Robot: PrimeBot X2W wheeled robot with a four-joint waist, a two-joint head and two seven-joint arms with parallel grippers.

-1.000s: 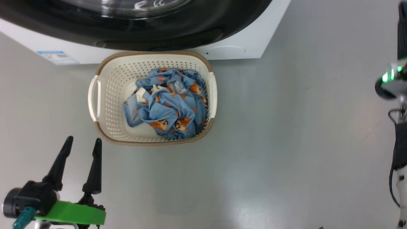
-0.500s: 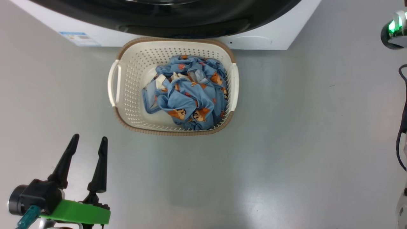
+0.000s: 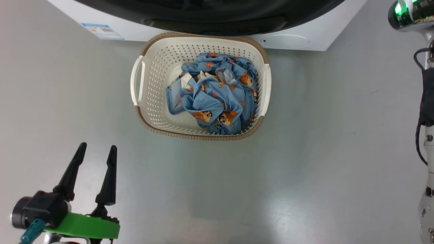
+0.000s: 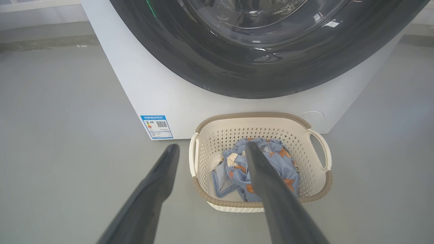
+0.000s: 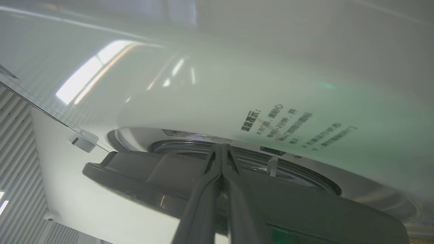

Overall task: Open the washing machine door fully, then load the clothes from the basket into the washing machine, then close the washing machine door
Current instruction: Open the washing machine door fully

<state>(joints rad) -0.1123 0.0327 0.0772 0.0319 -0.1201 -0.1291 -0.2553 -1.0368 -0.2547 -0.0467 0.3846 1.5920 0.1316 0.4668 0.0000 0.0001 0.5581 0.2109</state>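
Note:
The cream basket point(image 3: 200, 135) stands on the floor against the white washing machine point(image 3: 298, 40), with the light blue clothes point(image 3: 217, 98) bundled inside it. The black rim of the washing machine door point(image 3: 210, 13) runs along the top edge. My left gripper point(image 3: 98, 146) hangs open and empty at the lower left, well short of the basket. In the left wrist view its left finger is left of the basket and its right finger overlaps the basket point(image 4: 318, 189) and clothes point(image 4: 227, 173) below the door point(image 4: 257, 74). My right gripper point(image 5: 222, 146) is shut, its tips at the seam between the dark door rim point(image 5: 305, 210) and the machine's white front point(image 5: 203, 95).
Bare grey floor lies around the basket. A small blue label point(image 3: 101, 30) marks the machine's lower left corner. My right arm point(image 3: 427, 101), with a green light at its top, runs up the right edge.
The head camera has shifted, so basket and machine now sit further right and higher in the picture. Left gripper stays open and in place.

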